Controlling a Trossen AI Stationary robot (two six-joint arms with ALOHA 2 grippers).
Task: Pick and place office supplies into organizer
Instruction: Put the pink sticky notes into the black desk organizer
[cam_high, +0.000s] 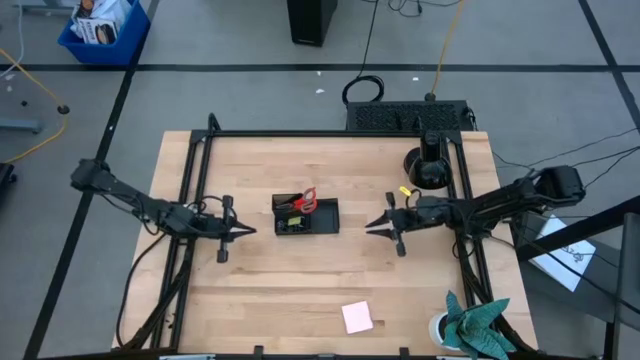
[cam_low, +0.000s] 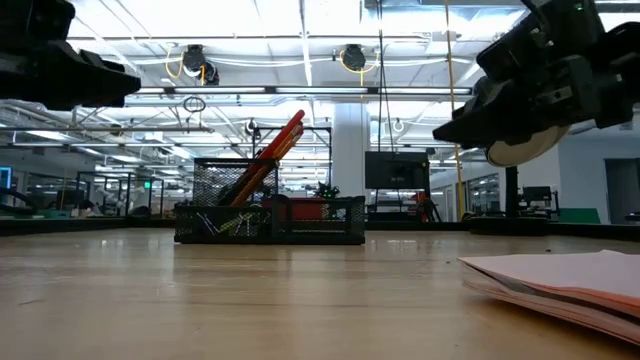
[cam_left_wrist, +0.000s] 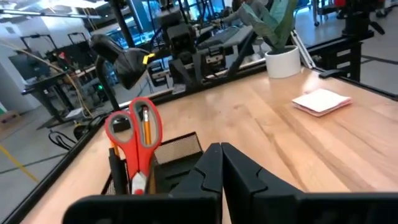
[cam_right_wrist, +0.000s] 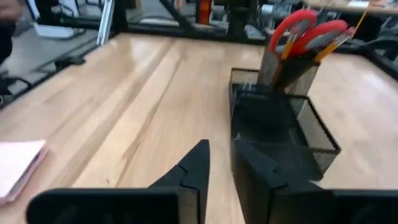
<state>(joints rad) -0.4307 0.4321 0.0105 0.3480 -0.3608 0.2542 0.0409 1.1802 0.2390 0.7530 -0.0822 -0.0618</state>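
High view first: the small black wire-mesh organizer tray (cam_high: 307, 217) sits mid-table between 2 dark arms, with the red-handled scissors (cam_high: 303, 199) and orange pencils (cam_high: 290, 204) already standing in its cup end. The left gripper (cam_high: 240, 231) hovers just off the tray's left side, fingers pressed together and carrying nothing. Over on the other side, the right gripper (cam_high: 375, 226) hangs near the tray's right end, fingers parted only a crack (nothing between them that I can see).

So where are we? By my reading, most of the supplies are in, and the pale pink square sticky-note pad (cam_high: 357, 317) is the 1 piece left out, lying flat on the light wooden table (cam_high: 250, 290) near the front edge, close to the green-leafed plant in its white pot (cam_high: 462, 325). That pad is well apart from both grippers, nearer the right one's side.

Next move, I'd say: the right gripper opens wider, swings toward the front edge, comes down over the pad and pinches it by an edge. A thin flat pad will be awkward to lift.
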